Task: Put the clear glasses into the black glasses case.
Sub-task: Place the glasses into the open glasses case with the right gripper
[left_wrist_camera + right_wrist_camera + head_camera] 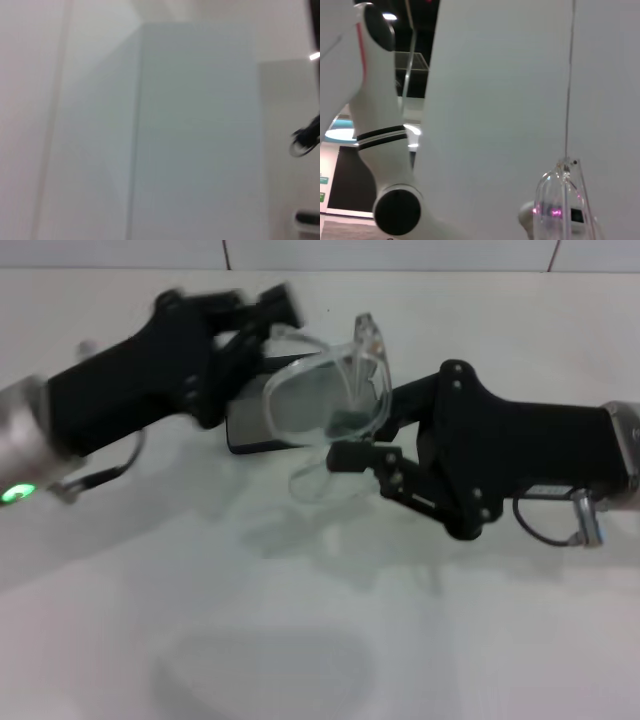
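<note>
**Holding the glasses above the case**

Gripping one thin arm of the fully transparent, nearly rimless plastic glasses (pixel 335 390), the right gripper (pixel 352 448) had its black fingers closed near the frame's lower edge, just right of centre in the head view. The clear glasses hung off the table, lenses tilted and facing forward, with a folded clear arm trailing below them. In the right wrist view a clear curved piece of the frame (pixel 560 200) showed close to the camera against a pale wall. Directly behind and beneath the lenses lay the black rectangular hard glasses case (pixel 250 430), mostly hidden, resting on the white table (pixel 330 640). The left gripper (pixel 262 322) was high above the table, clear of the case; whether its fingers were parted or closed could not be told.
</note>
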Available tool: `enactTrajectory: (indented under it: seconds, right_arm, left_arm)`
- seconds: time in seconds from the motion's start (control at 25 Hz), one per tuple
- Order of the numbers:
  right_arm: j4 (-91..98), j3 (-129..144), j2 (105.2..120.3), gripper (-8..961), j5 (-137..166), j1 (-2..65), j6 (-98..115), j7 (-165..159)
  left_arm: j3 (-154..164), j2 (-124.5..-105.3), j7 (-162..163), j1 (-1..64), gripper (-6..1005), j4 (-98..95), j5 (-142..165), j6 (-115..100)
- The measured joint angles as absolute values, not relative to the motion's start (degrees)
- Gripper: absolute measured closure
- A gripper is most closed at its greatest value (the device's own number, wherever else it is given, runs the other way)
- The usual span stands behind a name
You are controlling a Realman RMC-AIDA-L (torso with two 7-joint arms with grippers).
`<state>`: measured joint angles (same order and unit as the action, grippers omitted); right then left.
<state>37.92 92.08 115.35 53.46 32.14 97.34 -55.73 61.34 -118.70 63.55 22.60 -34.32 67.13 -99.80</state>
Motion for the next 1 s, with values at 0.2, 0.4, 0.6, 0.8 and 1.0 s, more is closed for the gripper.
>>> enactTrajectory:
  seconds: [0.2,0.4,0.6,0.8,1.0]
  right_arm:
    - [41.76,85.11,113.65,854,60.96,32.94,93.02,-65.97]
    - [49.72,76.33,110.17,853,81.97,39.93,90.13,-87.15]
    - [52.0,72.38,109.16,853,97.61,47.9,90.63,-98.79]
    - [51.68,71.88,111.65,854,119.42,60.54,90.05,-106.19]
    - [49.53,72.02,115.22,854,133.12,67.7,88.53,-108.28]
  left_arm:
    - [57.94,-116.88,63.87,16.42,914,-35.64,70.16,-99.88]
    - [57.84,-116.37,64.56,11.59,912,-41.63,76.54,-100.0]
    - [57.81,-116.43,66.75,10.19,910,-44.68,83.82,-100.02]
    - [57.8,-116.86,67.54,10.4,909,-44.76,86.4,-100.01]
    - [57.76,-117.49,67.28,10.56,907,-44.76,86.87,-100.02]
